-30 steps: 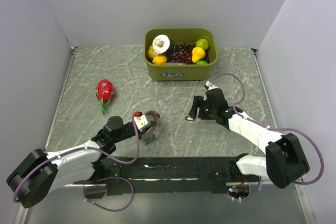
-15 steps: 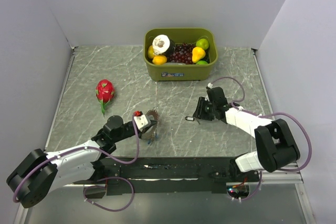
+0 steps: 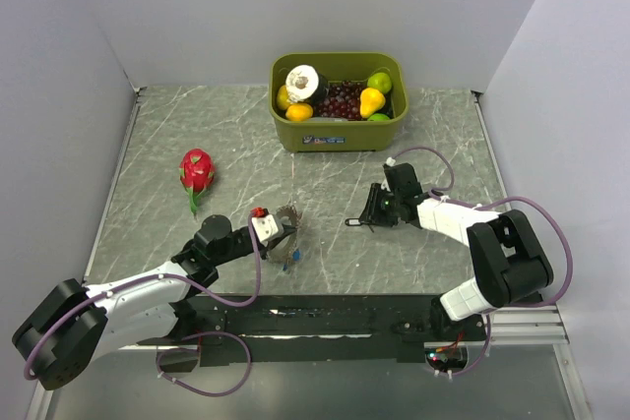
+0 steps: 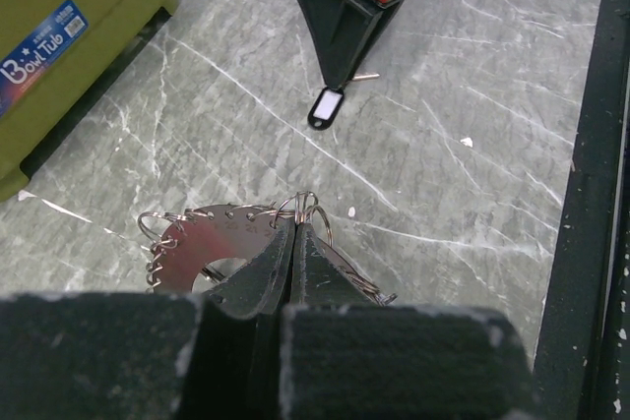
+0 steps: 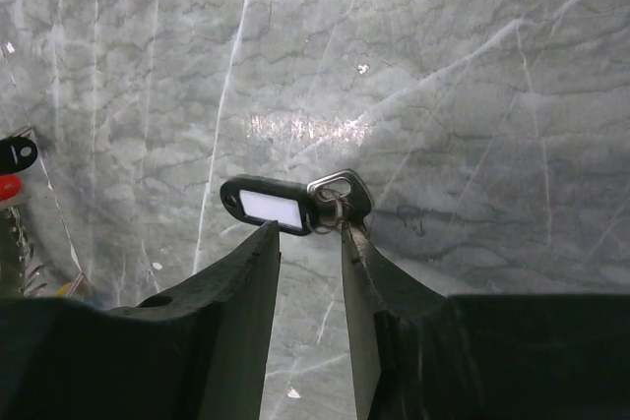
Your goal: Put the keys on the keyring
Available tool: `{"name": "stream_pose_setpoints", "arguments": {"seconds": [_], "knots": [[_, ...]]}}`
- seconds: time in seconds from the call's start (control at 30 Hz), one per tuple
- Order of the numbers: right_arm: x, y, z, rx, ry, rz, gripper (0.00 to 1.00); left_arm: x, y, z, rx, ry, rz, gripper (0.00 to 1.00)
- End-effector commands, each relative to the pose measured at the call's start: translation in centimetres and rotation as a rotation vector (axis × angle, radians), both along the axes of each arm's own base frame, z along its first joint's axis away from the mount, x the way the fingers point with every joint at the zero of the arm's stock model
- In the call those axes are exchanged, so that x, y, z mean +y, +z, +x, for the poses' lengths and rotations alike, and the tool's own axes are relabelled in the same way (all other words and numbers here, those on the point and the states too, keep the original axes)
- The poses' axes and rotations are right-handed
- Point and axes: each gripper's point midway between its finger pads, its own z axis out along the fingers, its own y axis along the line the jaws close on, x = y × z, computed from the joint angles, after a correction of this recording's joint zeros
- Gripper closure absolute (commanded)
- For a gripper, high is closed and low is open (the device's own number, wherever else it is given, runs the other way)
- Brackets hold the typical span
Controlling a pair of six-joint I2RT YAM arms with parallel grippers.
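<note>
The keyring, a flat metal ring with small wire loops along its rim, is held upright just above the table by my left gripper, which is shut on its edge. In the top view the keyring sits at the left gripper, with a blue key head beside it. A key joined to a black tag with a white label lies flat on the table. My right gripper is open, its fingertips down on either side of that key's small ring. The same tag shows in the left wrist view and the top view.
A green bin of fruit stands at the back centre. A dragon fruit lies at the left. Grey walls close off the left, back and right. The arms' black base rail runs along the near edge.
My right arm has folded in and its gripper has lowered, staying over the tagged key. The left arm and the keyring have not moved.
</note>
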Motion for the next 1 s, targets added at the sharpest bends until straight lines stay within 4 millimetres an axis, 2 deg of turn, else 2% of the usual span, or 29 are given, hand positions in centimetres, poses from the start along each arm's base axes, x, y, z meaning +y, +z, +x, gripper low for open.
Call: {"name": "stream_pose_setpoints", "arguments": {"seconds": [0.0,0.23,0.73,0.97], "knots": [[0.3,1.9,2.3,-0.069,-0.021,0.015,0.62,-1.1,2.9,0.2,-0.068,-0.043,-0.051,0.99],[0.3,2.6,2.7,-0.095,-0.006,0.016,0.62,-1.1,2.7,0.1,-0.068,-0.049,-0.045,0.99],[0.5,0.6,3.7,-0.044,0.000,-0.012,0.70,-1.3,2.0,-0.1,-0.053,-0.067,-0.021,0.99],[0.6,0.7,3.7,-0.052,0.006,-0.006,0.91,-1.3,1.7,-0.1,-0.046,-0.068,-0.015,0.99]]}}
